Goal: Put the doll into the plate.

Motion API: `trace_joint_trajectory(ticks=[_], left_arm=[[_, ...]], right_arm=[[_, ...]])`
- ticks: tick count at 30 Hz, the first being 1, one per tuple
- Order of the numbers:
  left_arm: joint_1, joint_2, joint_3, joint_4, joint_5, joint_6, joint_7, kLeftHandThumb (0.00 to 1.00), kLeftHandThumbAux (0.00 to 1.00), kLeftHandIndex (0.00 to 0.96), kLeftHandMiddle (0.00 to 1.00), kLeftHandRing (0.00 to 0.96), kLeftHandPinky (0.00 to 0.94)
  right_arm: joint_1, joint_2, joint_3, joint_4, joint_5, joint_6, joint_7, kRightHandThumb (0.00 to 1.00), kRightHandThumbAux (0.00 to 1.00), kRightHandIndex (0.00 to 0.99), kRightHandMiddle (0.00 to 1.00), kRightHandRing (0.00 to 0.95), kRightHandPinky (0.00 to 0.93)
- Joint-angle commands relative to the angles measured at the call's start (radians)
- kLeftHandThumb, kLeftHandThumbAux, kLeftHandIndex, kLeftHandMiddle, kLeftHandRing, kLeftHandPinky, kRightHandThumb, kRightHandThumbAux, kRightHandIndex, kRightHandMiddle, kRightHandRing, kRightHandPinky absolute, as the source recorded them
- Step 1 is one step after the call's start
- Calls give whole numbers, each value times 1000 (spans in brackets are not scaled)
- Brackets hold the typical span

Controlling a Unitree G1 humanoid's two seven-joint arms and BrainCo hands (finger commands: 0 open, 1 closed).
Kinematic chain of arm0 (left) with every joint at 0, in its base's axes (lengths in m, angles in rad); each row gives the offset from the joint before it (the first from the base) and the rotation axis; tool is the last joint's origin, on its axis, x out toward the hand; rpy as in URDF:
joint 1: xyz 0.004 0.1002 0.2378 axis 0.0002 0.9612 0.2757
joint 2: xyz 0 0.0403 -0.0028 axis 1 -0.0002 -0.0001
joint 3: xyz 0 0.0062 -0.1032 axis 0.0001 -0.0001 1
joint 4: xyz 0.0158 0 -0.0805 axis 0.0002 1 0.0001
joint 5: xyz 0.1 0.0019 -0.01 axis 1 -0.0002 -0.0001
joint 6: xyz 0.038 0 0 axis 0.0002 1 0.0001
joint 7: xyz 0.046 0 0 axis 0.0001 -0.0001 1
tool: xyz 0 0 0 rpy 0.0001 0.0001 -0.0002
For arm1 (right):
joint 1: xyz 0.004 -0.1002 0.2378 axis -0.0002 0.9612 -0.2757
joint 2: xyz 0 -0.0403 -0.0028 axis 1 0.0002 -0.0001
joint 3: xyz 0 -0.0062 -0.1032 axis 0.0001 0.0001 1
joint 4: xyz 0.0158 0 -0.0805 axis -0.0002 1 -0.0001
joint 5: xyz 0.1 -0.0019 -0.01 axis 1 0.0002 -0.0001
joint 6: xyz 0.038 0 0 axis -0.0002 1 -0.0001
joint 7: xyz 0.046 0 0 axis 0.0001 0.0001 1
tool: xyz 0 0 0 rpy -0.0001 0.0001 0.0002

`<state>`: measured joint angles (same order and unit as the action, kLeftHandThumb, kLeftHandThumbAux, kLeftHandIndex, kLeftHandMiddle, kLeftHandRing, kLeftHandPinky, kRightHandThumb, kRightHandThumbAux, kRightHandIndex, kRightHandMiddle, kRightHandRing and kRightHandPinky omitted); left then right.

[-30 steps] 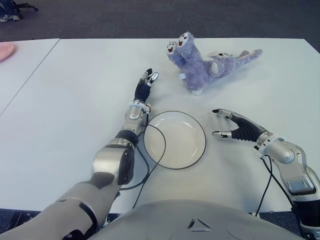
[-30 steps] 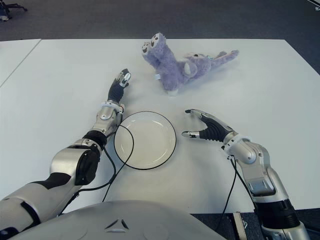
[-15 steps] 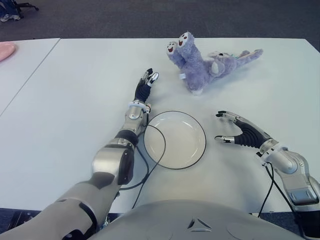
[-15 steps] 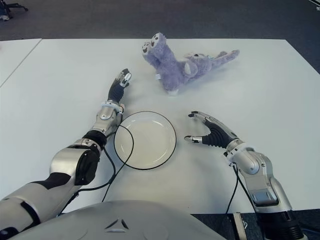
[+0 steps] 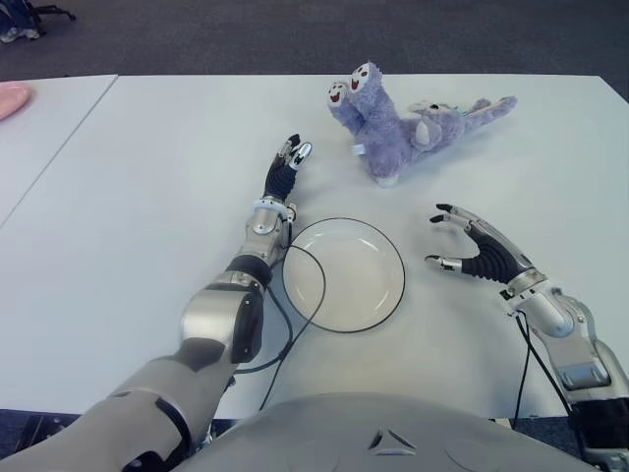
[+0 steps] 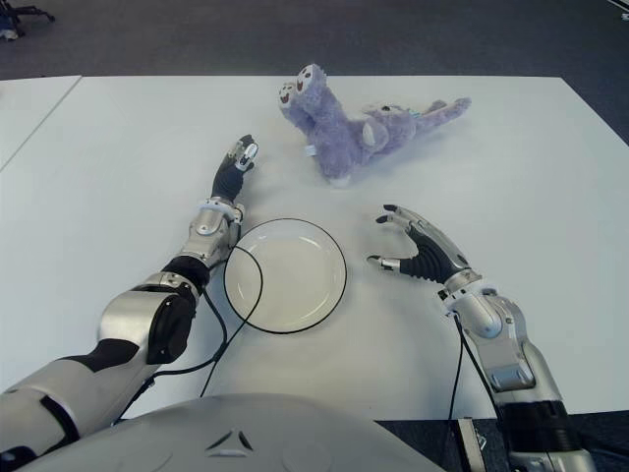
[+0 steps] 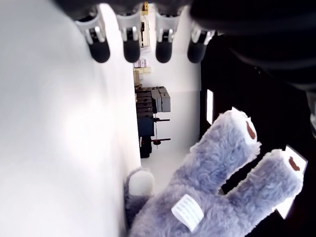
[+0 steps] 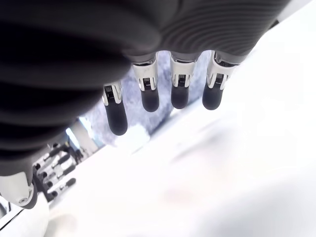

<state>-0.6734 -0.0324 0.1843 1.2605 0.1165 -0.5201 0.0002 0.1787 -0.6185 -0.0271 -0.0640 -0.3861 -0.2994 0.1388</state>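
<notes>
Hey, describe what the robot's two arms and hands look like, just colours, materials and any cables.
Both arms are silver-grey metal segments with black joints. The left hand and right hand have black ribbed palms and silver fingers with dark tips. A thin black cable loops beside each forearm.

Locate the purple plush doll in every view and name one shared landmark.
Left eye: purple plush doll beyond the white plate.
Right eye: doll upper centre.
Left wrist: doll fills the near corner.
Right wrist: blurred purple behind the right hand's fingers.
Shared landmark: the white table.
</notes>
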Motion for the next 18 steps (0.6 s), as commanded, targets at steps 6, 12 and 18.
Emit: trace_joint_trajectory(ticks=[6,12,18], left_arm=[[151,-1,4,105,0,114,-11,0,327,93,36,10,4],[150,-1,2,105,1,118,-13,0,327,87,32,11,8],[152,1,2,107,2,123,-14,0,328,85,34,14,7]], right_arm=[[-294,-43,-16,344,-38,-222,-159,166,393,17,1,0,0],[-436,-24,-13,469,-79,-278,-298,155,354,1,0,0,0],[-513,-2,-10,500,-122,-304,-426,136,324,0,0,0,0]])
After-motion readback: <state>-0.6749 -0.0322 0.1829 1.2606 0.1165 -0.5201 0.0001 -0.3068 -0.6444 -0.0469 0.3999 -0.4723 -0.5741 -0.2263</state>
